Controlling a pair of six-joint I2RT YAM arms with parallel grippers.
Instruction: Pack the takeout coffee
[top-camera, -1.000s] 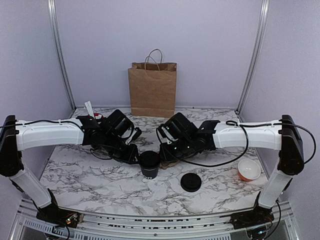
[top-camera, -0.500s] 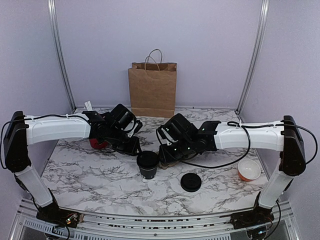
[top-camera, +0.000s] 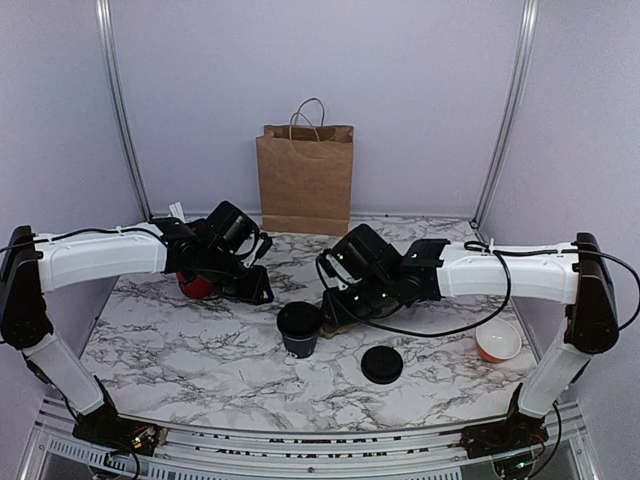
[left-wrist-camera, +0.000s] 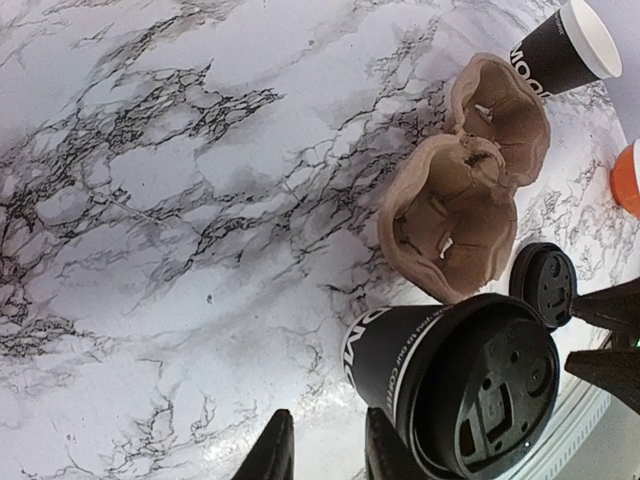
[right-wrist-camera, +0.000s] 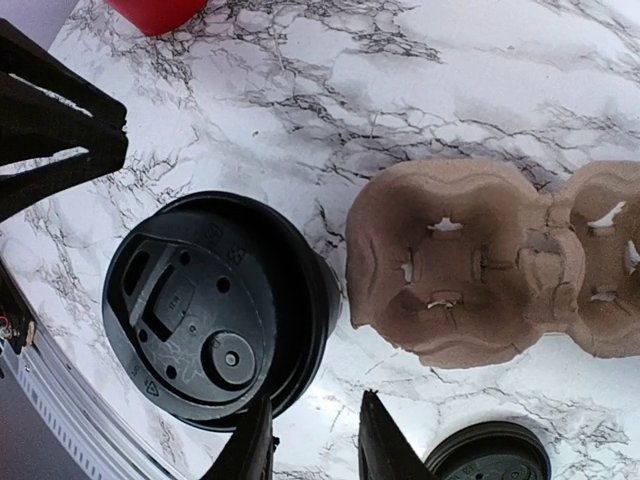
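The takeout coffee (top-camera: 299, 328) is a black paper cup with a black lid, standing upright on the marble table. In the left wrist view the coffee (left-wrist-camera: 450, 385) sits just right of my left gripper (left-wrist-camera: 325, 455), which is open on bare marble. My left gripper (top-camera: 258, 290) is up and left of the cup, apart from it. My right gripper (top-camera: 330, 310) hovers at the cup's right side. The right wrist view has the coffee (right-wrist-camera: 215, 305) beside my right gripper (right-wrist-camera: 318, 450), also open with only marble between the fingers.
A brown pulp cup carrier (left-wrist-camera: 460, 210) (right-wrist-camera: 480, 265) lies right of the cup. A loose black lid (top-camera: 381, 364), an orange bowl (top-camera: 497, 340) and a red holder (top-camera: 197, 285) are on the table. A paper bag (top-camera: 305, 178) stands at the back. Another black cup (left-wrist-camera: 565, 45) stands beyond the carrier.
My left arm has drawn back up and to the left, away from the cup, uncovering the red holder. The cup stays in place. The right arm has barely shifted.
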